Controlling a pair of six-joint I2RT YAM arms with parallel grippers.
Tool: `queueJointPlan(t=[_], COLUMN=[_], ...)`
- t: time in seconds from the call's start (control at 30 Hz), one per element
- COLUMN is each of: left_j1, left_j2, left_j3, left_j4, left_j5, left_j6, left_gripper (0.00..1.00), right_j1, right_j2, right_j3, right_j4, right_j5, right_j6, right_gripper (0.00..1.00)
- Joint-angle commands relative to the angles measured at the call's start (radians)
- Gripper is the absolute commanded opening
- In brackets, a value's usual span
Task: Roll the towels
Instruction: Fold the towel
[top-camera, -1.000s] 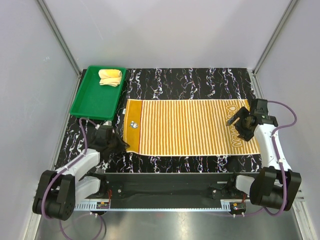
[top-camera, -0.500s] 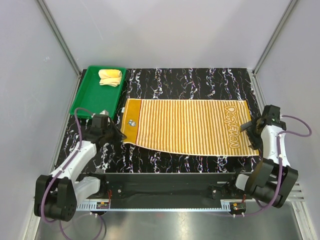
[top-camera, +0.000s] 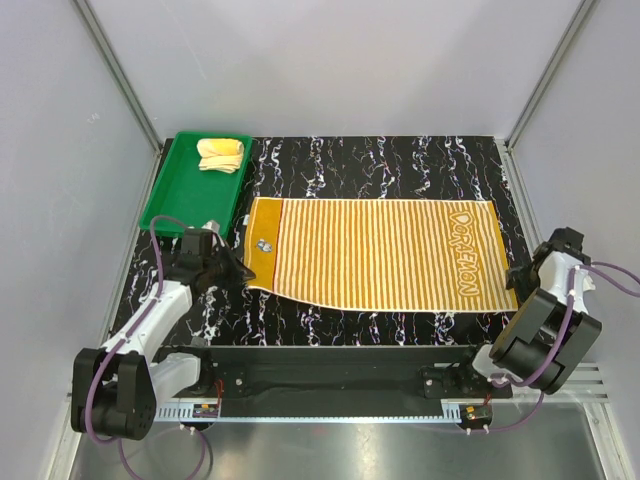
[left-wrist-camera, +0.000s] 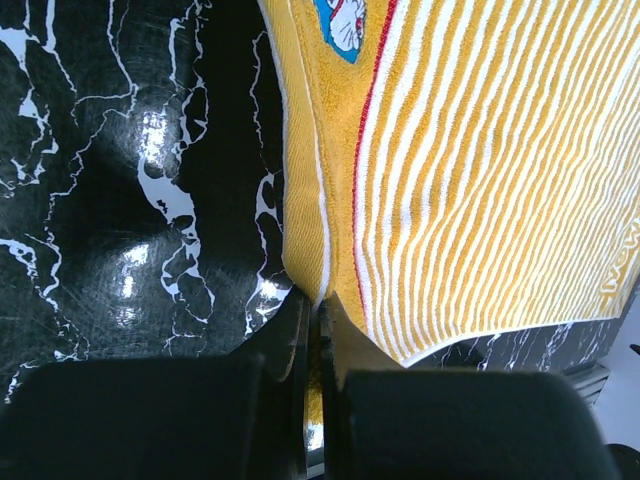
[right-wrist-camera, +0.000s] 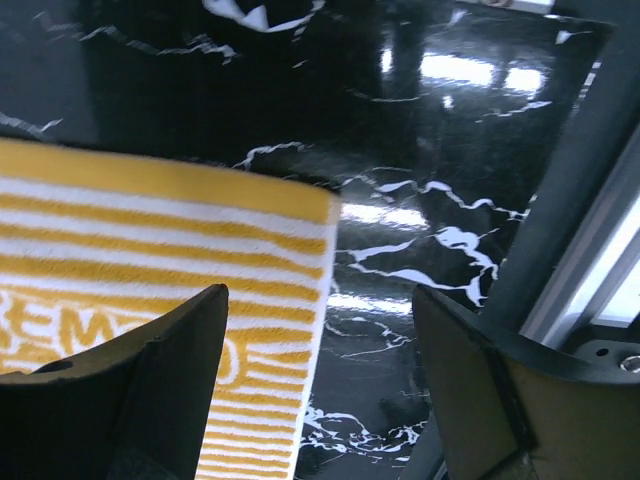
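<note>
The orange-and-cream striped towel (top-camera: 375, 255) lies spread nearly flat, long side running left to right, on the black marbled table (top-camera: 400, 160). The left gripper (left-wrist-camera: 318, 320) is clenched on the towel's near-left corner, with the yellow hem pinched between its fingers. This grip probably anchors or lifts that end so a roll can start. The right gripper (right-wrist-camera: 320, 300) hangs with its jaws spread wide and empty. It sits just beyond the near-right corner, where the printed lettering (top-camera: 465, 252) ends, and touches no cloth. Its position suggests it has let go, or is lining up on that corner. The pale yellow towel (top-camera: 220, 153) sits bundled at the far end of the green tray (top-camera: 175, 210), far left, apparently already dealt with.
</note>
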Motion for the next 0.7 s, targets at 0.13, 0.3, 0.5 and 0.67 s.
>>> queueJointPlan(t=[0.13,0.3,0.5,0.67], left_j1=[0.028,0.071,0.072,0.072], left_j2=[0.004,0.001,-0.025,-0.022], left_j3=[-0.028,-0.038,-0.048,-0.051], left_j4=[0.089,0.115,0.111,0.111], left_j5=[0.104,0.152,0.152,0.155], left_j6=[0.004,0.000,0.003,0.003], left_gripper=[0.01,0.01,0.01,0.01], right_j1=[-0.089,-0.093,-0.093,-0.093], right_j2=[0.099,0.183,0.274,0.286], right_j3=[0.030,0.050,0.023,0.009], right_j4=[-0.033,0.027,0.128,0.180], right_j5=[0.067,0.042,0.059,0.044], right_j6=[0.006,0.009,0.003,-0.016], right_gripper=[0.80,0.73,0.64,0.30])
